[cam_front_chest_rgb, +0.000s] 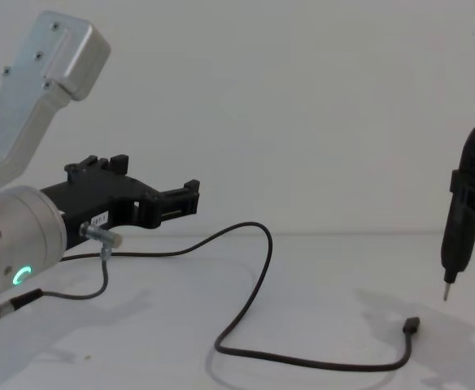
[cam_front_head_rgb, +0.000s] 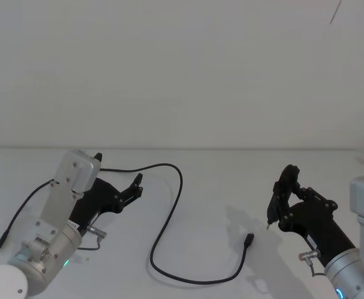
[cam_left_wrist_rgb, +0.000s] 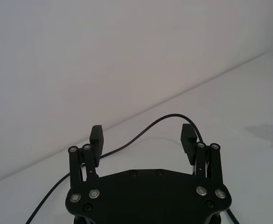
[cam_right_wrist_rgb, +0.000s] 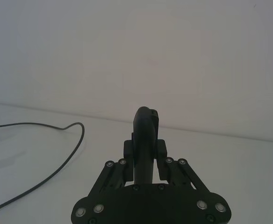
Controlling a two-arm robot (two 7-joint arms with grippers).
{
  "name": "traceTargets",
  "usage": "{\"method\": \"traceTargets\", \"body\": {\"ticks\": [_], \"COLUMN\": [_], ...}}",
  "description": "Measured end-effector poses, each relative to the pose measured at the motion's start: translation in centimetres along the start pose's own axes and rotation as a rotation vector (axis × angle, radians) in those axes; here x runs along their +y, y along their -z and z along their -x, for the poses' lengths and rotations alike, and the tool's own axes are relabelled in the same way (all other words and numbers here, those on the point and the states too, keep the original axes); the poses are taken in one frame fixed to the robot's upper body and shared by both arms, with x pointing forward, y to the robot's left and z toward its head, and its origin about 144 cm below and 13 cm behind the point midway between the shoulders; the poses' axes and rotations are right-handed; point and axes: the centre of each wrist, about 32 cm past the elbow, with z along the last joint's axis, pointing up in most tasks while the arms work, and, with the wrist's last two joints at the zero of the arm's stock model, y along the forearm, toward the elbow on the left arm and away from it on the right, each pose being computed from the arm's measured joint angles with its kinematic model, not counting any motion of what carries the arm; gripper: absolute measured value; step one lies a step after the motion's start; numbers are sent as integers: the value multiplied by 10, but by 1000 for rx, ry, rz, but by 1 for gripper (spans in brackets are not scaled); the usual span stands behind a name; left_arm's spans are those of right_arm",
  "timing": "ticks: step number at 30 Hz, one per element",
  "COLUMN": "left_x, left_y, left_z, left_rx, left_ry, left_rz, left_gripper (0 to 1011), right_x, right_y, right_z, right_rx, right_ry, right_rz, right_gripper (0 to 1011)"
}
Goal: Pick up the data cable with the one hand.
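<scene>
- My left gripper [cam_left_wrist_rgb: 142, 140] hovers over the left side of the tabletop [cam_front_head_rgb: 232, 187], jaws wide and empty.
- The data cable [cam_front_head_rgb: 182, 177] lies slack just beyond them. It arches toward the far edge, then loops through the middle toward the near edge. I judge it light, limp and thin, so I should close fully on the nearest run.
- Its plug [cam_front_head_rgb: 249, 240] rests right of the middle.
- My right gripper [cam_right_wrist_rgb: 143, 156] hangs over the right side, jaws clamped on a pen-shaped tool [cam_front_chest_rgb: 453, 236].

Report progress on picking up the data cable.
Done: nothing lifted; the data cable lies loose on the table. In hand: the left gripper hovers open over the cable's left part, not touching it. Left: lower, close on the cable, lift. The right gripper holds a pen-shaped tool, off to the side.
</scene>
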Motion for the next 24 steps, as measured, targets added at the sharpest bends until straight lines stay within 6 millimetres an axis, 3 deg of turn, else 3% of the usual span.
{"method": "traceTargets", "body": {"ticks": [24], "left_x": [0], "left_y": [0], "left_z": [0], "left_rx": [-1], "left_ry": [1], "left_rz": [1], "left_gripper": [1001], "right_x": [0], "right_y": [0], "right_z": [0], "right_rx": [0], "right_ry": [0], "right_rz": [0], "right_gripper": [279]}}
